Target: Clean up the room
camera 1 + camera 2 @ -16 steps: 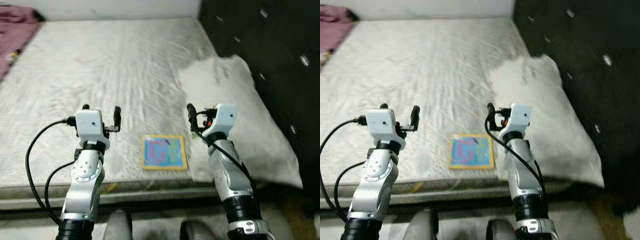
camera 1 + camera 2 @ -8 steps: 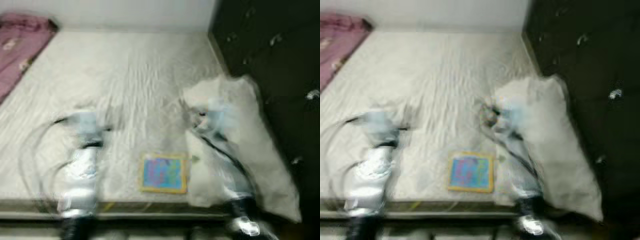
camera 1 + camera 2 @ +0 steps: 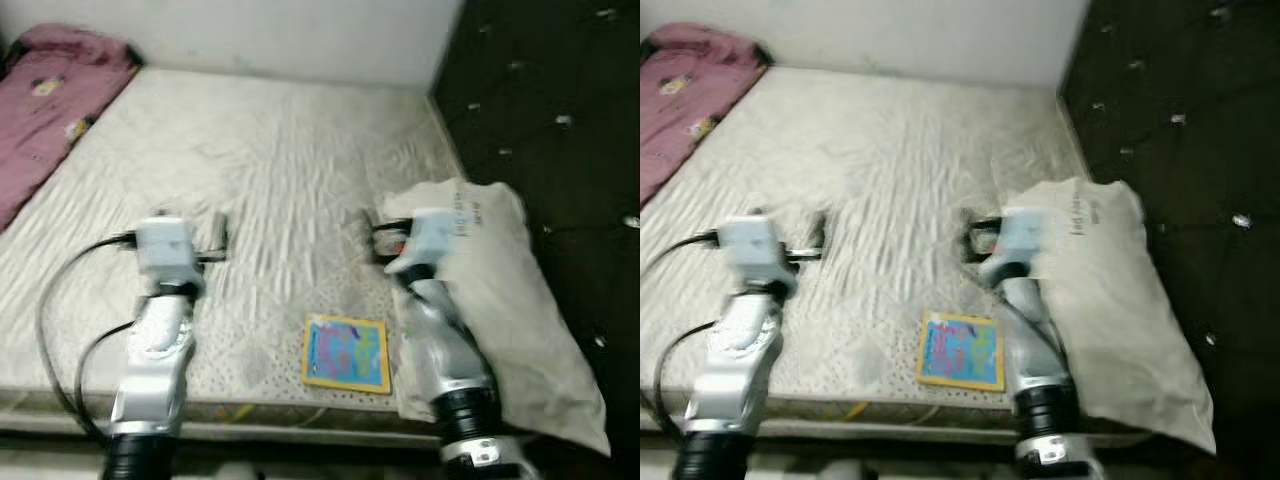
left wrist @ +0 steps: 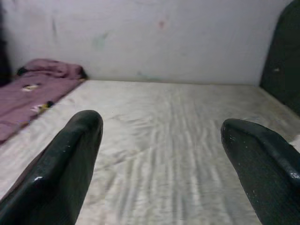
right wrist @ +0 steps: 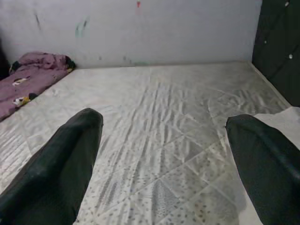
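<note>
Book (image 3: 346, 353), bright blue with a yellow border, lies flat near the bed's (image 3: 270, 180) front edge, beside a white pillow (image 3: 510, 290) whose writing is unreadable. Left gripper (image 4: 161, 154) and right gripper (image 5: 164, 159) hover above the mattress, jaws wide apart, empty.

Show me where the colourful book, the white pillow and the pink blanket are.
colourful book (image 3: 346, 352), left eye view, middle of its cover
white pillow (image 3: 510, 290), left eye view, middle of its top
pink blanket (image 3: 50, 110), left eye view, its middle
</note>
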Controlling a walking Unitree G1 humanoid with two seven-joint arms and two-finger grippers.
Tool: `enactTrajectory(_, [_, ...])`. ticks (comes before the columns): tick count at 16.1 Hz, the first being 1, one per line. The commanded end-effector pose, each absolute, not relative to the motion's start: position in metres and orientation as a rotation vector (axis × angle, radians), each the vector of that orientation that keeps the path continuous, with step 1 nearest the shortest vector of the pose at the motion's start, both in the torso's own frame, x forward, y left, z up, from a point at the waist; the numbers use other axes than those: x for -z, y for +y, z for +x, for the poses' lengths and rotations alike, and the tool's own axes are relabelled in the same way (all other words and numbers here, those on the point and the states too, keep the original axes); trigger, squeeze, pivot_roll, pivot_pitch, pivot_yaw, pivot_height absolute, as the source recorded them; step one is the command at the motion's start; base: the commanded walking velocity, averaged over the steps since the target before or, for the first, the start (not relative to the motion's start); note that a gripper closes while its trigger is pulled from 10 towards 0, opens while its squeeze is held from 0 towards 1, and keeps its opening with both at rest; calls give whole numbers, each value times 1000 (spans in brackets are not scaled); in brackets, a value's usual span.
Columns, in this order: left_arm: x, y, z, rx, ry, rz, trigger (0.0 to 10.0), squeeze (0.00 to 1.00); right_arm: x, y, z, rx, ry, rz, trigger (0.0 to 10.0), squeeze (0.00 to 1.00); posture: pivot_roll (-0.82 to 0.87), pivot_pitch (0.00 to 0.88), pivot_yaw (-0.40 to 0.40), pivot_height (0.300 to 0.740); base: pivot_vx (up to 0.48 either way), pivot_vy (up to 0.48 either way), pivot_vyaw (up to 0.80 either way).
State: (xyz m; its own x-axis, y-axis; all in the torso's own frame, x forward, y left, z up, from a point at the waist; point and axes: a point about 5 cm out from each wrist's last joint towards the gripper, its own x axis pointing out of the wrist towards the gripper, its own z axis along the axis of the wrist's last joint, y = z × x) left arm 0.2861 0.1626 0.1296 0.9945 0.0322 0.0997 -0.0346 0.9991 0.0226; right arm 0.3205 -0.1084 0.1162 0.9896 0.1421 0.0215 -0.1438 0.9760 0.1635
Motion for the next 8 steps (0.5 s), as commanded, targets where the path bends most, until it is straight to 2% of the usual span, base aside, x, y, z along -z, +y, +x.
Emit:
enactTrajectory(1, [-129,152,287,5,-90,2,10000,0,-115,-122,322,-106,-8,153,10000,0,67,0,-23,740,0,480,0])
enactTrajectory(4, [-130,150,288,9,-92,-5,10000,0,-113,-122,322,-110,7,140,10000,0,66,0,-22,740,0,480,0])
enactTrajectory(6, [-129,150,288,9,-92,-9,10000,0,-112,-122,322,-109,9,143,10000,0,66,0,-22,740,0,480,-800])
enactTrajectory(8, [-129,150,288,7,-91,-12,10000,0,-112,-121,321,-109,9,145,10000,0,65,0,-23,740,0,480,0])
